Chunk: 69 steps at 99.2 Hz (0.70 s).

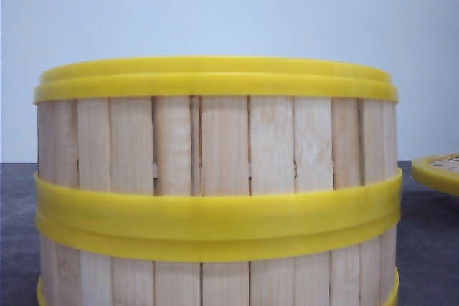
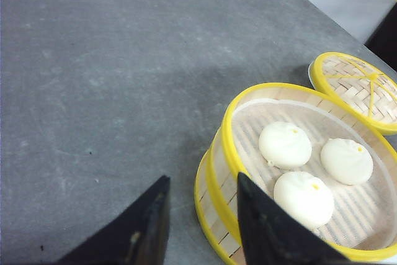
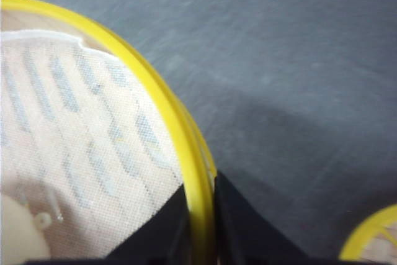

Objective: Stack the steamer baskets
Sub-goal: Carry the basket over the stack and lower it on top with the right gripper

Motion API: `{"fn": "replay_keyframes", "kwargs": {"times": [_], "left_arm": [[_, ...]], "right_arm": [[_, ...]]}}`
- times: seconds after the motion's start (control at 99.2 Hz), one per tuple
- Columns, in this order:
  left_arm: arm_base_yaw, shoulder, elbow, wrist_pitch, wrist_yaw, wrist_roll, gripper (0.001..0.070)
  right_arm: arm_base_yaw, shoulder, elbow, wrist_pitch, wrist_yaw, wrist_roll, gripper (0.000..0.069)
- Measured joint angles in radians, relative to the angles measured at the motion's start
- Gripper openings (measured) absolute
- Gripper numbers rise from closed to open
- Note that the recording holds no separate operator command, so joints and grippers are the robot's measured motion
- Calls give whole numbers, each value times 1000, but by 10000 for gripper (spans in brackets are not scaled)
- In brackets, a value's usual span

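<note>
A dark grey, faintly mottled table (image 2: pixel 111 91) meets a pale wall (image 1: pixel 215 5); the steamer baskets (image 1: pixel 215 198) stand stacked near its front edge, three white buns (image 2: pixel 310 172) in the upper one; the right gripper (image 3: pixel 200 228) pinches another basket's yellow rim; the left gripper (image 2: pixel 201 228) hangs parted beside the stack, holding nothing; a woven lid (image 2: pixel 360 88) lies beside it.

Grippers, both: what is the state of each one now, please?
Left gripper: open, holding nothing, beside the steamer baskets.
Right gripper: shut on another, raised basket's rim.
</note>
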Motion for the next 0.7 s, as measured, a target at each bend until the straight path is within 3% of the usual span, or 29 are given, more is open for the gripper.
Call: {"fn": "replay_keyframes", "kwargs": {"times": [0.343,0.696], "left_arm": [[0,0,0,0,2,0,184],[0,0,0,0,3,0,184]], "right_arm": [[182,136,0,-3,107,-18,29],[231,254,-65,49,154,-25,29]]}}
